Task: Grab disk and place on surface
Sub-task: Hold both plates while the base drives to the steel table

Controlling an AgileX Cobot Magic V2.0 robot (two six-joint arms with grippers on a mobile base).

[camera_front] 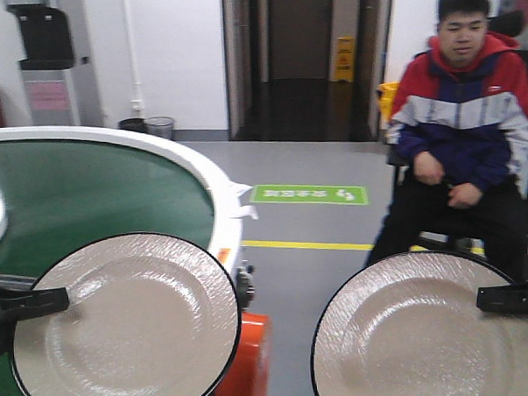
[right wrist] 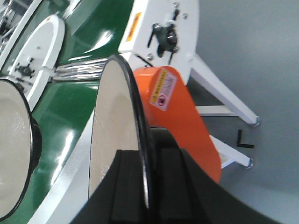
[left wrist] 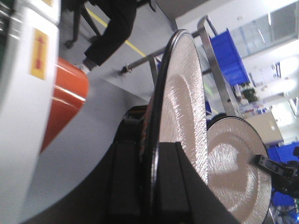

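Clamped on the rims, both: left gripper [camera_front: 28, 306] pinching the left plate [camera_front: 125, 325], right gripper [camera_front: 512, 298] pinching the right plate [camera_front: 432, 331], with jaws pressed against both faces, as seen edge-on in the wrist views. Left plate held in the air above the edge of the green conveyor belt [camera_front: 89, 197] and the orange motor cover [camera_front: 252, 356]. Right plate held over bare grey floor, in front of a seated man [camera_front: 462, 128].

Judged as the carry toward set-down. Move slowly, since a thin rim grip probably lets a wide plate pivot. Steer clear of the conveyor's white rim, and hold the two plates well apart to avoid knocking edges. Level each face before lowering, bring it down to flat contact with the tabletop, and only then part the jaws.

No tabletop in any view, so no telling its direction or how far down. Lower edges of both plates cut off in the front view. Gripper bodies mostly out of frame there. Near foreground of both wrist views dark and blurred, so depth of bite on the rims hard to judge.
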